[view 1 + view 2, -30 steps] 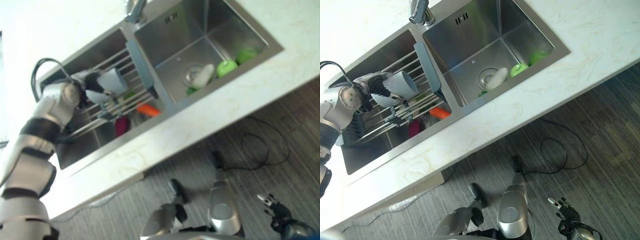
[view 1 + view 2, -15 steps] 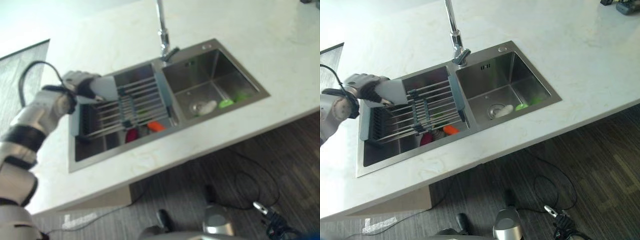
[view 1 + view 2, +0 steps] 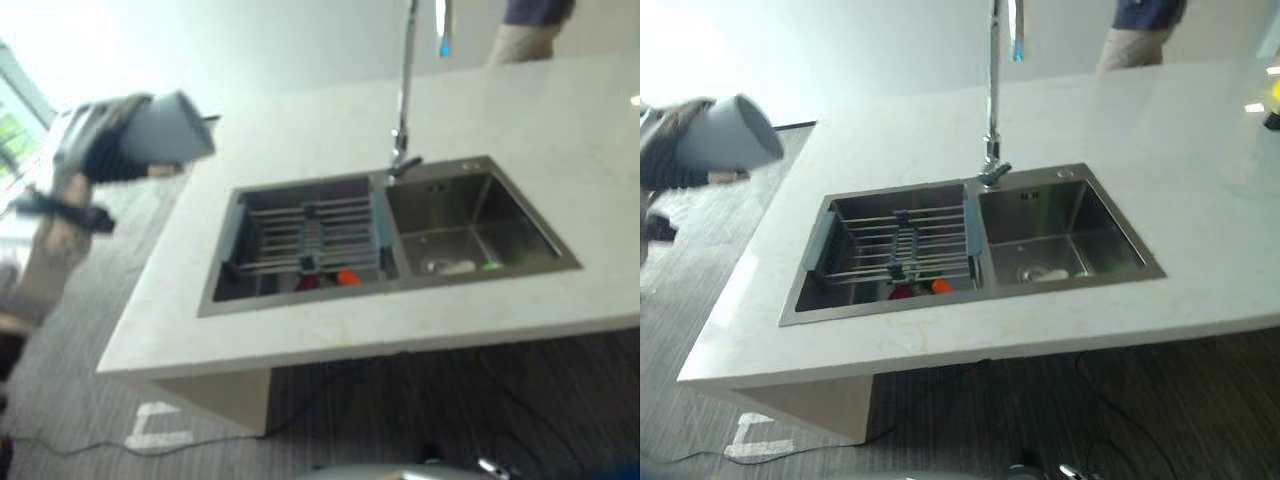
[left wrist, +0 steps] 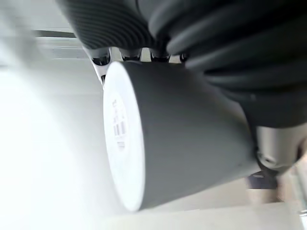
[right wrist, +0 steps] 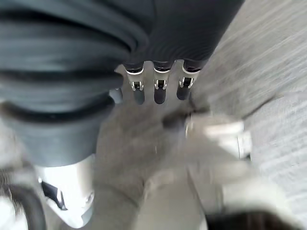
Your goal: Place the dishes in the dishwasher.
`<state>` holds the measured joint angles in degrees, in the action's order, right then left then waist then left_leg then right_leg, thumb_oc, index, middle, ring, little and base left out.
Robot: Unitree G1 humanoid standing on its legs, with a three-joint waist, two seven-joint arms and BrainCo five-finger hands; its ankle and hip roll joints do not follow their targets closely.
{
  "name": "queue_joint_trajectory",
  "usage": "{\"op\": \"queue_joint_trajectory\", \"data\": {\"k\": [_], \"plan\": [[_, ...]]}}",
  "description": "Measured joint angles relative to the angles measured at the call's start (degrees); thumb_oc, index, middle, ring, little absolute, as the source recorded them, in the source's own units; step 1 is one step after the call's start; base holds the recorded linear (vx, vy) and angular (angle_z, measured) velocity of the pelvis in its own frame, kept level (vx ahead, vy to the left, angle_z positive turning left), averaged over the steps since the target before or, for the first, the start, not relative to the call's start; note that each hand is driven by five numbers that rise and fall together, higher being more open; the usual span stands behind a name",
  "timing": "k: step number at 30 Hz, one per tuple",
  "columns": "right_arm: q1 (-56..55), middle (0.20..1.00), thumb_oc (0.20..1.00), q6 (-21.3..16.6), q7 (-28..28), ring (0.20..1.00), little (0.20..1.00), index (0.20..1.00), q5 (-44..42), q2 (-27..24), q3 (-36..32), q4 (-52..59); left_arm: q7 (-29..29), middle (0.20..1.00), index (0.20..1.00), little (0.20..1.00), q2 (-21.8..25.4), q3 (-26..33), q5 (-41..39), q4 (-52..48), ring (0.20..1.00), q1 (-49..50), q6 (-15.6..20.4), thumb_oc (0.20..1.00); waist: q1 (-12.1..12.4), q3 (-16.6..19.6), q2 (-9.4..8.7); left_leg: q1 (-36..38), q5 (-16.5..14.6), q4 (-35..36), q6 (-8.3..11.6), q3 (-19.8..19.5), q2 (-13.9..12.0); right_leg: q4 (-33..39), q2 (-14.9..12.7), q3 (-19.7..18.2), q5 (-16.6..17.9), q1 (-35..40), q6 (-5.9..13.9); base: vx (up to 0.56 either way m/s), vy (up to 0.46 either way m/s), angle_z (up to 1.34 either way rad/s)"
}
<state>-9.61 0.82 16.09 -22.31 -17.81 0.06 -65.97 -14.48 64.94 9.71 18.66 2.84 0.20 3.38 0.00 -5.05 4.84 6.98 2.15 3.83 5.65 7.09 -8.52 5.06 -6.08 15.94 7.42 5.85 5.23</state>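
My left hand (image 3: 92,145) is raised at the far left, beyond the counter's left end, and is shut on a grey cup (image 3: 170,128) that lies on its side. In the left wrist view the cup (image 4: 192,139) shows its white underside, with the fingers (image 4: 103,63) over it and the thumb (image 4: 277,146) against its wall. In the right wrist view my right hand (image 5: 160,91) hangs over the grey floor with straight fingers and holds nothing.
A double sink (image 3: 1080,215) is set in the pale counter (image 3: 1200,150). Its left basin holds a wire rack (image 3: 895,250) with a red thing (image 3: 902,292) and an orange thing (image 3: 938,286) below. A tall tap (image 3: 992,100) stands behind. A person (image 3: 1140,30) stands beyond the counter.
The whole picture has shifted, so the camera moved. My left hand has carried the cup off the sink rack, up and leftwards past the counter's end.
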Motion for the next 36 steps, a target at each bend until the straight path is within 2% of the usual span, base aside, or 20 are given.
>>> {"op": "queue_joint_trajectory", "data": {"k": [5, 7, 8, 11, 12, 14, 17, 18, 20, 22, 23, 25, 26, 27, 28, 30, 31, 33, 34, 36], "plan": [[0.9, 1.000, 1.000, 2.3, 2.1, 1.000, 1.000, 1.000, 1.4, -1.9, 2.2, -4.6, -4.3, 0.200, 0.200, 0.200, -12.9, 8.4, -6.0, 2.1, 0.200, 13.0, -0.3, 0.200, 7.4, 0.6, 1.06, -1.9, 0.0, -0.4, -0.21, -6.0, -1.0, -1.4, 1.2, 4.1, -3.1, 2.1, 0.15, -0.16, -0.177, 0.75], [1.5, 1.000, 1.000, 2.3, 2.1, 1.000, 1.000, 1.000, 1.1, -0.5, 3.7, -4.3, -6.2, 0.200, 0.200, 0.200, -17.1, 6.3, -10.4, 1.8, 0.200, 8.5, 0.7, 0.200, 8.0, 0.5, 1.40, -6.0, 1.5, 1.6, -4.09, -5.6, -2.5, -5.8, 2.7, 4.1, -6.8, 0.0, -1.07, -0.33, -0.077, 2.11], [1.2, 1.000, 1.000, 2.4, 1.2, 1.000, 1.000, 1.000, -0.5, 1.2, 3.4, -3.2, -7.0, 0.200, 0.200, 0.200, -20.4, 4.4, -11.3, 1.9, 0.200, 4.2, 2.2, 0.200, 7.6, -0.1, -0.34, -9.0, -3.3, 1.7, -8.12, -2.0, -2.6, -6.1, 2.6, 5.7, -8.2, -0.5, -3.78, -0.33, 0.033, 2.80], [5.2, 1.000, 1.000, 2.0, -0.1, 1.000, 1.000, 1.000, -2.2, 2.4, 1.1, -0.7, -11.3, 0.200, 0.200, 0.200, -31.5, 1.4, -11.0, 2.1, 0.200, 4.2, 7.1, 0.200, 8.6, -2.8, -6.00, -9.7, -4.9, -14.7, -2.03, 8.3, -2.3, -5.3, -3.2, 11.6, -6.8, -0.6, -5.93, -0.34, 0.151, 1.64], [5.5, 1.000, 1.000, 1.5, -0.3, 1.000, 1.000, 1.000, -2.6, 1.3, -0.5, 0.0, -11.5, 0.200, 0.200, 0.200, -33.6, -0.3, -10.7, 2.5, 0.200, 4.2, 8.1, 0.200, 7.7, -2.9, -5.97, -9.1, -5.3, -20.2, -1.39, 11.0, -2.6, -5.1, -4.5, 14.3, -6.0, 0.0, -4.86, -0.21, 0.279, 1.30], [5.5, 1.000, 1.000, 0.8, -0.6, 1.000, 1.000, 1.000, -2.6, -1.1, -4.0, -1.1, -11.5, 0.200, 0.200, 0.200, -33.8, -2.5, -9.3, 2.6, 0.200, 3.8, 11.1, 0.200, 6.8, -3.5, -3.21, -1.3, -5.8, -14.8, -0.63, 17.3, -2.9, -6.5, -5.5, 17.6, -5.5, -0.3, -3.92, -0.13, 0.398, 1.36], [5.0, 1.000, 1.000, 0.8, -2.0, 1.000, 1.000, 1.000, -2.6, -2.9, -6.1, -1.7, -10.8, 0.200, 0.200, 0.200, -32.8, -2.8, -8.5, 2.5, 0.200, 0.4, 12.5, 0.200, 4.2, -4.4, 0.58, 5.0, -4.9, 0.5, -3.32, 18.0, 4.0, -13.3, -9.8, 20.7, -6.3, -2.0, -2.48, -0.06, 0.406, 1.28], [5.6, 1.000, 1.000, 0.8, -2.3, 1.000, 1.000, 1.000, -2.6, -0.4, -6.7, -2.7, -10.3, 0.200, 0.200, 0.200, -30.5, -3.0, -8.5, 2.5, 0.200, -0.5, 12.5, 0.200, 5.1, -5.5, -1.81, 4.5, -5.3, 0.9, -5.93, 16.0, 8.3, -18.3, -15.3, 20.3, -7.0, -4.7, -1.47, -0.02, 0.416, 0.99], [7.7, 1.000, 1.000, -0.1, -3.5, 1.000, 1.000, 1.000, -2.4, 2.6, -6.7, -3.3, -9.7, 0.200, 0.200, 0.200, -29.2, -2.9, -8.5, 2.3, 0.200, 0.6, 12.4, 0.200, 7.2, -5.4, -3.33, 1.2, -8.3, -3.6, -11.37, 13.4, 12.2, -22.9, -15.5, 19.3, -9.0, -7.8, 1.57, -0.02, 0.648, 0.79], [7.9, 1.000, 1.000, -0.6, -4.2, 1.000, 1.000, 1.000, -2.2, 1.6, -5.1, -1.4, -7.8, 0.200, 0.200, 0.200, -29.1, -3.6, -8.6, 1.7, 0.200, 0.8, 11.1, 0.200, 7.7, -5.7, -2.19, 1.0, -9.2, -5.0, -12.78, 11.6, 13.9, -27.5, -18.6, 19.0, -6.9, -8.5, -0.87, 0.03, 0.459, 0.70], [8.6, 1.000, 1.000, -0.5, -4.0, 1.000, 1.000, 1.000, -1.1, 2.2, -5.0, -1.0, -7.5, 0.200, 0.200, 0.200, -29.1, -3.5, -8.6, 1.7, 0.200, 0.3, 10.7, 0.200, 8.3, -5.7, -1.97, 1.0, -9.3, -5.5, -12.96, 10.5, 13.9, -31.9, -18.3, 18.2, -8.4, -9.4, 0.81, 0.11, 0.218, 1.04], [7.7, 1.000, 1.000, -1.8, -4.5, 1.000, 1.000, 1.000, -0.2, 2.0, -4.8, 1.8, -5.6, 0.200, 0.200, 0.200, -31.7, -8.4, -8.6, 2.0, 0.200, -4.1, 11.0, 0.200, 7.2, -6.0, -1.67, 1.0, -10.8, -8.1, -16.15, 1.2, 16.8, -46.5, -19.6, 5.7, -7.8, -13.3, 3.88, 0.07, -0.085, 2.08], [8.5, 1.000, 1.000, -2.2, -4.0, 1.000, 1.000, 1.000, -1.3, 1.6, -3.3, 1.5, -5.0, 0.200, 0.200, 0.200, -32.8, -14.5, -8.5, 3.5, 0.200, -8.0, 11.9, 0.200, 5.0, -6.2, 1.51, 0.2, -9.8, -9.4, -15.25, -7.1, 13.9, -45.9, -4.8, -7.5, -17.7, -14.3, 1.09, 0.10, -0.253, 3.69], [11.1, 1.000, 1.000, -1.7, -2.8, 1.000, 1.000, 1.000, -1.5, 1.7, -0.6, -1.6, -3.9, 0.200, 0.200, 0.200, -32.1, -17.7, -8.4, 3.9, 0.200, -11.9, 13.0, 0.200, 2.6, -7.1, 0.31, 0.0, -9.3, -6.8, -8.02, -10.8, 12.5, -37.0, 5.6, -10.9, -20.6, -15.4, -0.01, 0.19, -0.239, 3.85], [10.8, 1.000, 1.000, -1.2, -2.3, 1.000, 1.000, 1.000, -1.6, 1.6, -1.2, -3.5, -4.4, 0.200, 0.200, 0.200, -31.1, -17.6, -6.3, 3.6, 0.200, -11.7, 12.4, 0.200, 3.5, -7.2, -1.80, 2.3, -9.1, -3.6, -7.97, -11.9, 13.7, -25.1, 8.3, -10.4, -19.2, -15.6, -3.07, 0.19, -0.326, 3.01], [8.0, 1.000, 1.000, -0.7, -1.2, 1.000, 1.000, 1.000, -2.6, 0.9, -2.9, -5.5, -4.8, 0.200, 0.200, 0.200, -27.1, -16.6, -0.9, 4.0, 0.200, -11.0, 10.8, 0.200, 3.1, -6.7, -2.89, 6.9, -8.7, -1.8, -8.86, -12.7, 15.7, -19.4, 7.6, -13.4, -13.8, -16.3, -2.90, 0.14, -0.399, 1.77], [7.3, 1.000, 1.000, 0.8, -0.4, 1.000, 1.000, 1.000, -2.6, 0.8, -2.7, -6.9, -4.7, 0.200, 0.200, 0.200, -26.9, -16.6, 0.6, 3.8, 0.200, -11.2, 9.9, 0.200, 3.1, -5.9, -1.74, 7.4, -8.8, -1.9, -8.67, -12.7, 14.7, -20.6, 7.7, -9.3, -13.7, -15.9, -3.81, 0.12, -0.371, 1.19], [7.8, 1.000, 1.000, 2.4, -0.3, 1.000, 1.000, 1.000, -2.6, 1.3, -2.6, -8.9, -4.0, 0.200, 0.200, 0.200, -27.2, -16.7, 0.6, 2.1, 0.200, -9.8, 7.7, 0.200, 5.1, -5.3, -3.10, 7.2, -9.3, -7.1, -8.00, -8.6, 16.0, -8.5, 8.4, -4.6, -6.3, -7.6, -10.05, 0.10, -0.249, 0.41], [9.6, 1.000, 1.000, 2.6, -0.2, 1.000, 1.000, 1.000, -2.6, 2.1, -1.6, -7.8, -2.2, 0.200, 0.200, 0.200, -24.7, -16.6, 0.6, -1.1, 0.200, -7.3, 7.2, 0.200, 6.4, -5.3, -6.43, 1.9, -12.7, -13.1, -6.87, -6.2, 16.5, -3.1, 6.0, -6.4, -5.3, -3.5, -10.06, 0.07, -0.197, -0.07], [11.2, 1.000, 1.000, 2.4, -0.5, 1.000, 1.000, 1.000, -3.3, 2.2, -0.5, -6.6, -0.7, 0.200, 0.200, 0.200, -22.6, -16.4, 0.4, -3.0, 0.200, -7.0, 7.2, 0.200, 7.4, -5.6, -6.96, -3.2, -10.1, -7.9, -2.44, -5.1, 9.4, 0.0, 5.9, -6.7, -5.3, 1.2, -9.47, -0.03, -0.107, 0.15]]}}
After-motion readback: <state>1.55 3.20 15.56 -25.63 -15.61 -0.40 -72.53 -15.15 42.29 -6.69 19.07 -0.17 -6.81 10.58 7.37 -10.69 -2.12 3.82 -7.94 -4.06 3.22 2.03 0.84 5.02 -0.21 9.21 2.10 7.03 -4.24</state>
